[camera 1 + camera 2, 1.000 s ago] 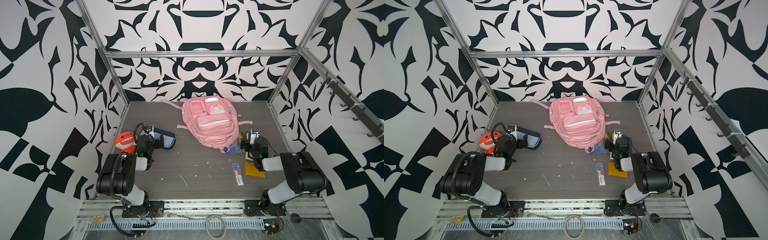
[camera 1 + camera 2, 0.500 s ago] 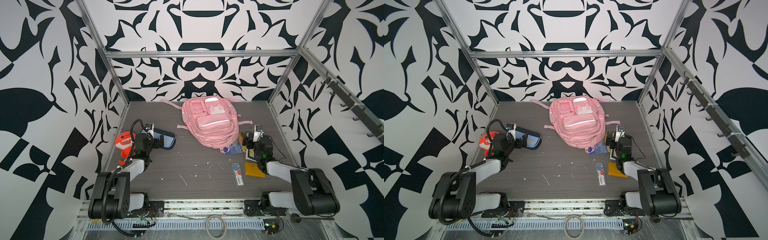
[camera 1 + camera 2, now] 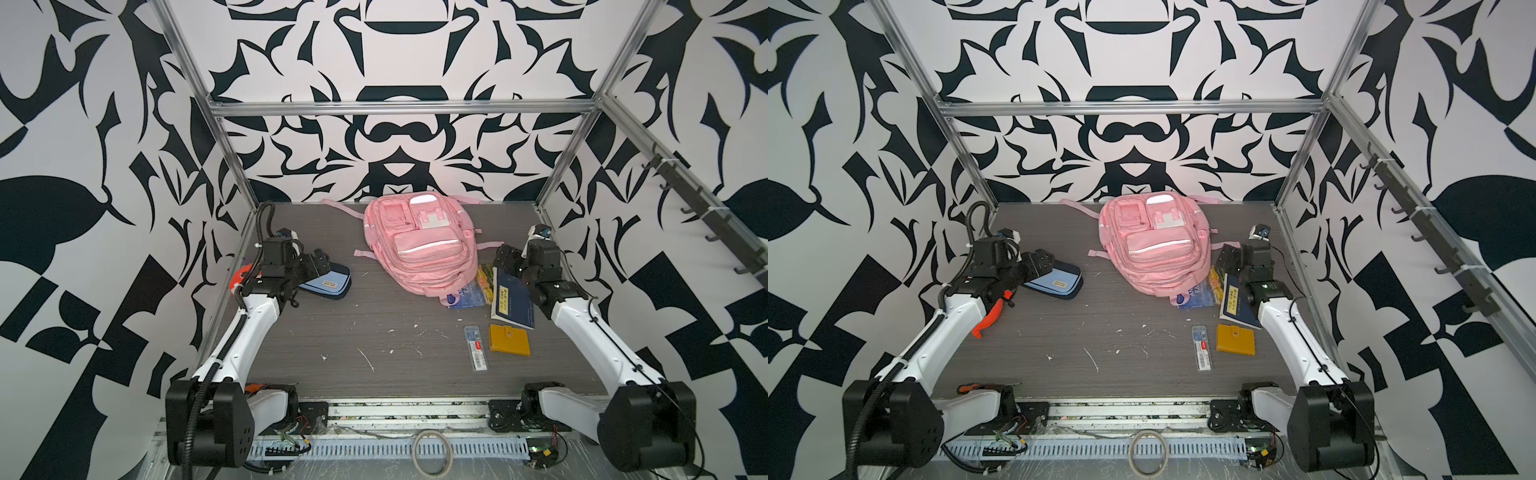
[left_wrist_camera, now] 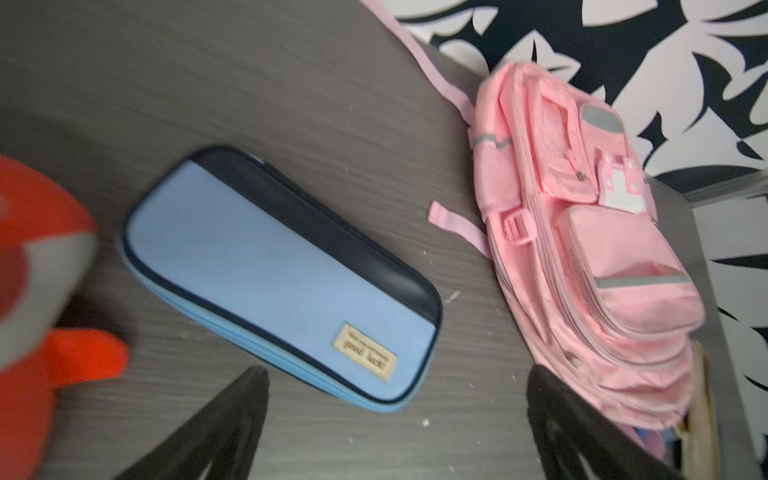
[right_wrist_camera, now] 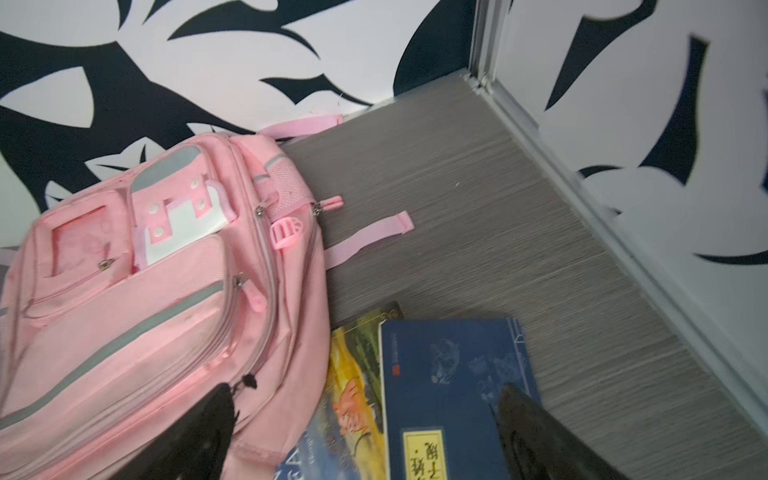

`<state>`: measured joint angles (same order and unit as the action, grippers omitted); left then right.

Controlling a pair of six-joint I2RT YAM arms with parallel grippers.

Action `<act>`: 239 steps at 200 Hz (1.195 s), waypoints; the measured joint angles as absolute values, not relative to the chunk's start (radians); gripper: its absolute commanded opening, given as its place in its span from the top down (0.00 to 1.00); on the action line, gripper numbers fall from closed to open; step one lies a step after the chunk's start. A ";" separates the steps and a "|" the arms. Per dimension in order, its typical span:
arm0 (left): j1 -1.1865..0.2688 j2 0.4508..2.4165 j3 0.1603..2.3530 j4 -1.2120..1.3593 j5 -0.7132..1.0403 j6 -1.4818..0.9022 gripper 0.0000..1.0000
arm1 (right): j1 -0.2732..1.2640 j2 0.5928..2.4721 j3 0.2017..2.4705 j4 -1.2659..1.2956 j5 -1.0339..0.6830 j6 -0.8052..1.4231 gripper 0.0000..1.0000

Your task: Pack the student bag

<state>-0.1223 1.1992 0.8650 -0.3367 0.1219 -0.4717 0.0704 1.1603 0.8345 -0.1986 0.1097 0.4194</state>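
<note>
In both top views the student bag [image 3: 415, 249] [image 3: 1154, 249] is lying flat at the far middle of the counter [image 3: 374, 332]. The left wrist view is showing the left hand [image 4: 397, 374] gaping empty. The right wrist view is showing the right hand [image 5: 365, 390] likewise, just beside the bag. We are judging the bag soft and floppy, and are favouring a zip pull [image 5: 255, 297] as the place to take hold.
</note>
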 measured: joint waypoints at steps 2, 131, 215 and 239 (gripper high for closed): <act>-0.136 1.201 0.866 -0.347 0.125 -0.479 0.01 | 0.072 1.163 0.840 -0.211 0.102 0.424 0.00; -0.514 1.703 1.256 -0.376 0.290 -0.882 0.00 | 0.167 1.282 0.991 -0.464 -0.097 0.652 0.04; -0.488 2.003 1.331 -0.176 0.329 -1.135 0.31 | 0.244 1.346 1.025 -0.483 -0.096 0.659 0.14; -0.491 2.016 1.330 -0.131 0.336 -1.169 0.47 | 0.244 1.349 1.043 -0.484 -0.095 0.657 0.18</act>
